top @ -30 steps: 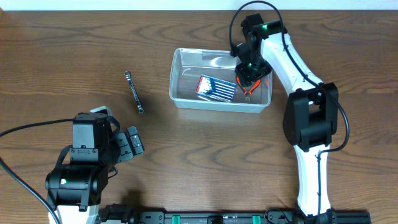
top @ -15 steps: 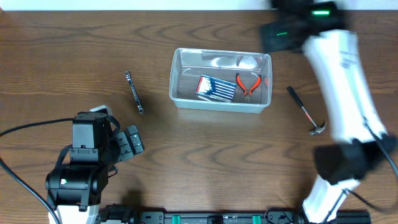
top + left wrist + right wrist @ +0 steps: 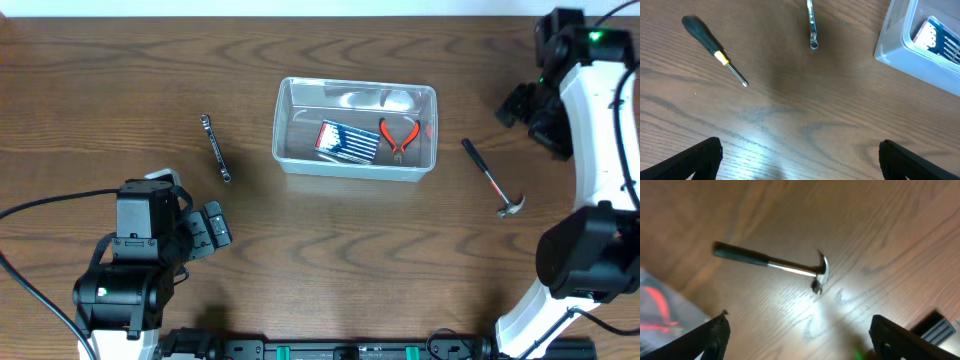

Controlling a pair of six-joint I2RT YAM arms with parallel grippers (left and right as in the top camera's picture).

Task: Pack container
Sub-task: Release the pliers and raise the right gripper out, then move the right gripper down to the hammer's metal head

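The clear plastic container sits at the table's centre back. It holds a striped blue box and red-handled pliers. Its corner shows in the left wrist view, and the pliers show blurred in the right wrist view. A small hammer lies right of the container and shows in the right wrist view. A wrench lies left of it, also in the left wrist view. A black-handled screwdriver lies on the table. My left gripper is open and empty at front left. My right gripper is open and empty above the hammer.
The right arm arches over the table's right side, its base at the front right. The left arm's body sits at the front left and hides the screwdriver from overhead.
My right gripper has left the container, where the pliers now lie, and swung out to the far right above the hammer. The left arm has not moved.
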